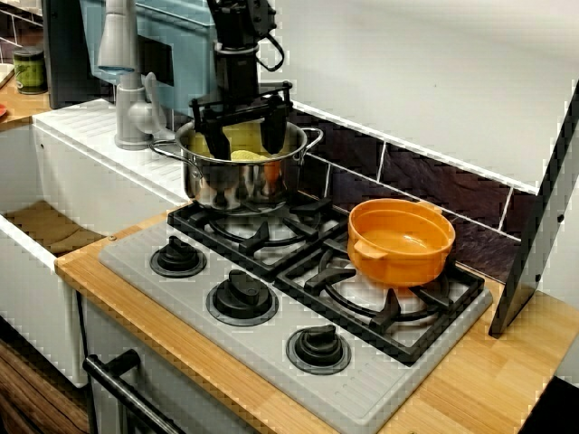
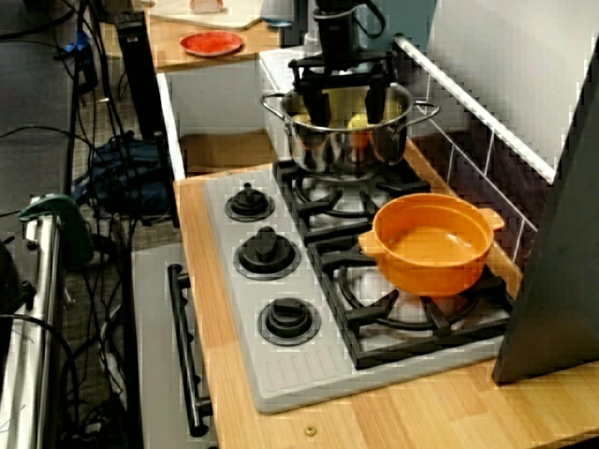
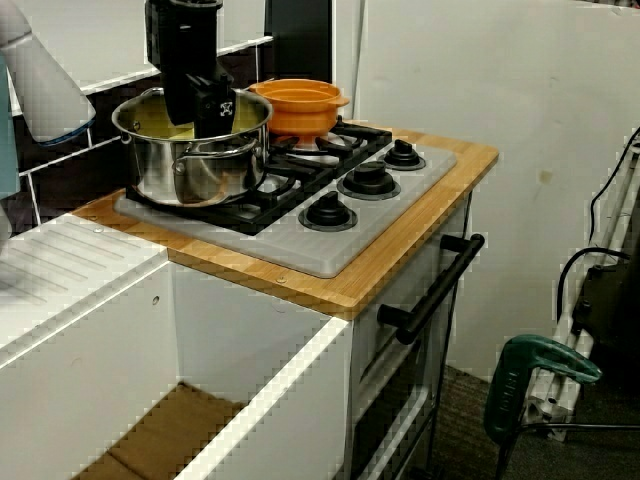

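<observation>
A steel pot [image 1: 237,181] stands on the stove's back-left burner. My gripper [image 1: 242,137] reaches down from above into it, its two black fingers [image 1: 214,140] spread wide and inside the rim. A yellow object [image 1: 249,155] lies in the pot, low between the fingers, and I cannot tell whether they touch it. The high side view shows the same gripper [image 2: 346,105], yellow object [image 2: 357,122] and pot [image 2: 346,152]. From the sink side, the gripper [image 3: 205,105] hides most of the pot's [image 3: 195,172] inside.
An empty orange pot [image 1: 401,240] sits on the back-right burner. Three knobs [image 1: 242,297] line the stove's front. A faucet [image 1: 127,81] and a sink [image 1: 45,226] lie to the left. A dark panel [image 1: 534,253] leans at the right, and an oven handle [image 3: 430,300] juts out below.
</observation>
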Available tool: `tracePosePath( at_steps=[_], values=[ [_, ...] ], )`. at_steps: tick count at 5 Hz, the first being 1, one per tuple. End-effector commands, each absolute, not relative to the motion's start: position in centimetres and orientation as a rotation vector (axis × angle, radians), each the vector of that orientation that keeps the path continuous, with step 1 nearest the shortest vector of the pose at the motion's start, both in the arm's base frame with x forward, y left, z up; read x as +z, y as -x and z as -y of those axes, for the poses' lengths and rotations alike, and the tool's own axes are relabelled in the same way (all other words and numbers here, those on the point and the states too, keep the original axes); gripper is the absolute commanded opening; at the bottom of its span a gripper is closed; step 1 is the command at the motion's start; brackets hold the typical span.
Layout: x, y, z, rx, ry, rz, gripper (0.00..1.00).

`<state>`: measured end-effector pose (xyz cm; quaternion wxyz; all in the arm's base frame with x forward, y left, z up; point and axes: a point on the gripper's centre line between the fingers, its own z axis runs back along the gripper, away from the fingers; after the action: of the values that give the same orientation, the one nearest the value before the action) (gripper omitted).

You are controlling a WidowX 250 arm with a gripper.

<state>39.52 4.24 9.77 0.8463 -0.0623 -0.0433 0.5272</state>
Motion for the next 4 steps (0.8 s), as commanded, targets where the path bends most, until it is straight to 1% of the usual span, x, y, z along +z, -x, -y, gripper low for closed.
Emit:
tracePosePath(
  at_steps=[1, 4],
  values=[
    [11.3, -40.5, -3.6, 1.231, 0.16, 0.121, 1.0],
    [10.3, -39.9, -2.6, 1.357, 0.185, 0.099, 1.0]
  ],
)
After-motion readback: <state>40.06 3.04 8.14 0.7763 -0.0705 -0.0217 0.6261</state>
